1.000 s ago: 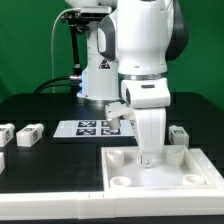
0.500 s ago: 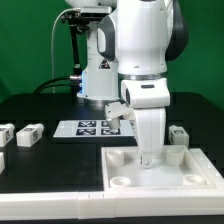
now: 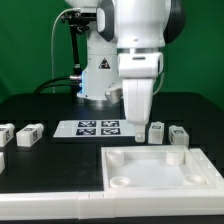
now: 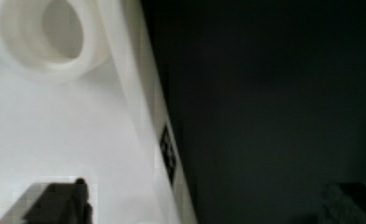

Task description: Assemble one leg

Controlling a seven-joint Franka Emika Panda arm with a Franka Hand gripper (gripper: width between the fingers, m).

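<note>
The tool hangs clear of the table, over the dark strip between the marker board and the rear edge of the large white panel. In the wrist view its fingers stand spread wide, with only bare table and the panel's edge between them. The tool is released and holds nothing.

The leg rests on the table just beside the tool, on the exterior view's right and near the panel's rear edge. No contact with the tool is visible. A second leg sits just beyond it, further right. Three more legs lie at the exterior view's left (the lowest is cut off by the frame edge).

The panel lies flat on the table, and one round socket shows in the wrist view.
</note>
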